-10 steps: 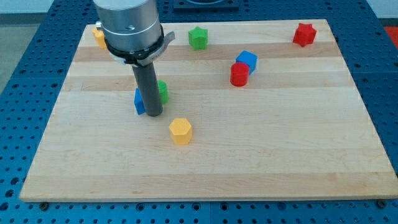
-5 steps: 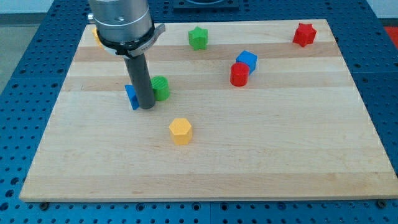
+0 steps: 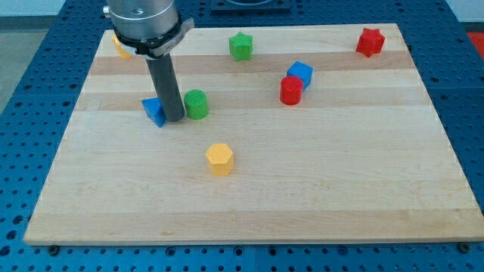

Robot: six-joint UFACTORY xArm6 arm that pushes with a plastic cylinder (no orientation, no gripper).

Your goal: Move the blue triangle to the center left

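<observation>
The blue triangle (image 3: 154, 111) lies on the wooden board (image 3: 249, 196) left of centre, partly hidden by my rod. My tip (image 3: 173, 119) rests on the board against the triangle's right side. A green cylinder (image 3: 197, 103) stands just right of the rod, close to it.
A yellow hexagon (image 3: 219, 159) lies below and right of the tip. A green star (image 3: 240, 46) sits near the top middle. A blue cube (image 3: 300, 73) touches a red cylinder (image 3: 291, 90). A red star (image 3: 370, 41) sits top right. A yellow block (image 3: 120, 46) shows behind the arm.
My tip has moved left and slightly up, pushing the blue triangle left. The green cylinder now shows fully to the rod's right.
</observation>
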